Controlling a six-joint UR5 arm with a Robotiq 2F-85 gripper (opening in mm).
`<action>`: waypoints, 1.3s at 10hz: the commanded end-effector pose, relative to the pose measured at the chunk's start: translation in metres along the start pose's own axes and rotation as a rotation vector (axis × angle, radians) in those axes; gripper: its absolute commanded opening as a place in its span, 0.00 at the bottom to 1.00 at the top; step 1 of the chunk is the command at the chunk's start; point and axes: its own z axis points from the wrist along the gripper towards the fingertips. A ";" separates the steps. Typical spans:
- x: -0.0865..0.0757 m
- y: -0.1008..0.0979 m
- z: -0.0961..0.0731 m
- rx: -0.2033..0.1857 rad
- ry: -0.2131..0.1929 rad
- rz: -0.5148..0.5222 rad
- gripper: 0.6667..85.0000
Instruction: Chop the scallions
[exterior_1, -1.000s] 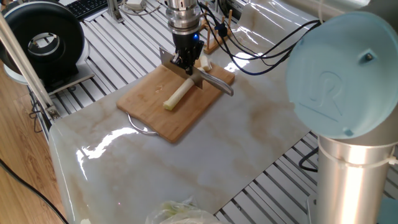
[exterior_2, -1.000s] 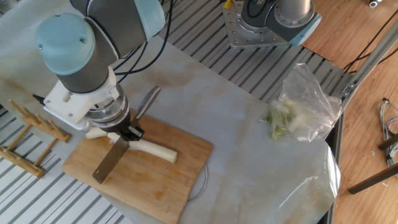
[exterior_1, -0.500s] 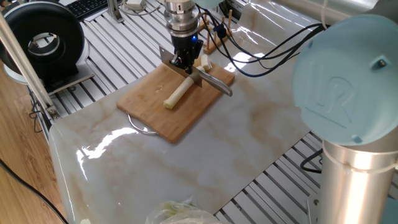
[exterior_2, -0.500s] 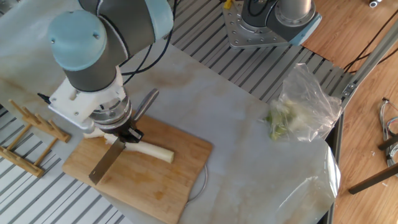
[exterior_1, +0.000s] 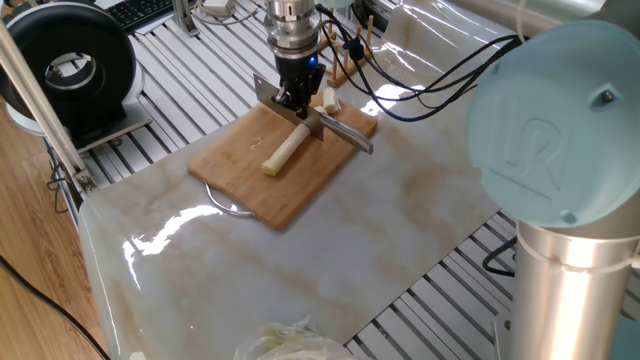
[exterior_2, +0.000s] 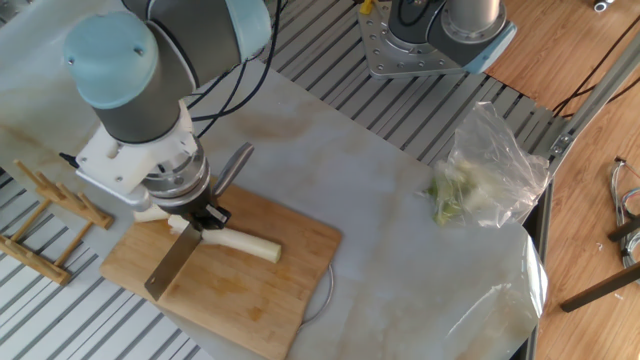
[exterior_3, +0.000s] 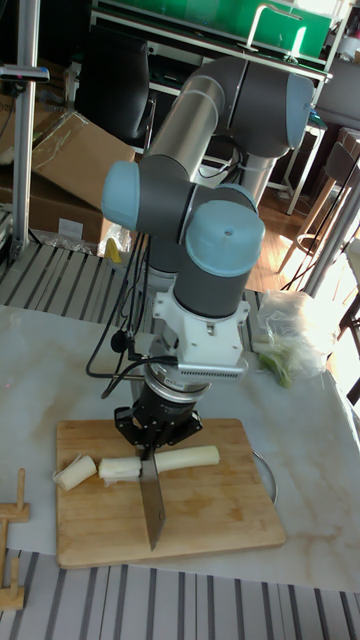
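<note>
One gripper (exterior_3: 152, 440) clamped on knife (exterior_3: 151, 507), bamboo board (exterior_3: 220, 510), marble-look table (exterior_1: 300, 270), cluttered workshop

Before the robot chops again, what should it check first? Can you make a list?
1. Knife gripped: ok, the gripper is shut on it.
2. Scallion on the board: ok, lying flat under the blade.
3. Board fully on the table: ok.
4. Cut chunks out of the blade's path: ok, they sit at the board's end, beside the knife.
5. Blade through the stalk: ok, the stalk shows on either side of it.
6. Bag of greens out of the way: ok, far from the board.
</note>
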 end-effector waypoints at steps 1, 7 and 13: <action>0.008 -0.007 -0.001 -0.028 0.022 -0.030 0.01; 0.009 -0.009 0.013 -0.010 0.058 -0.006 0.01; 0.008 -0.012 -0.011 -0.009 0.068 -0.003 0.01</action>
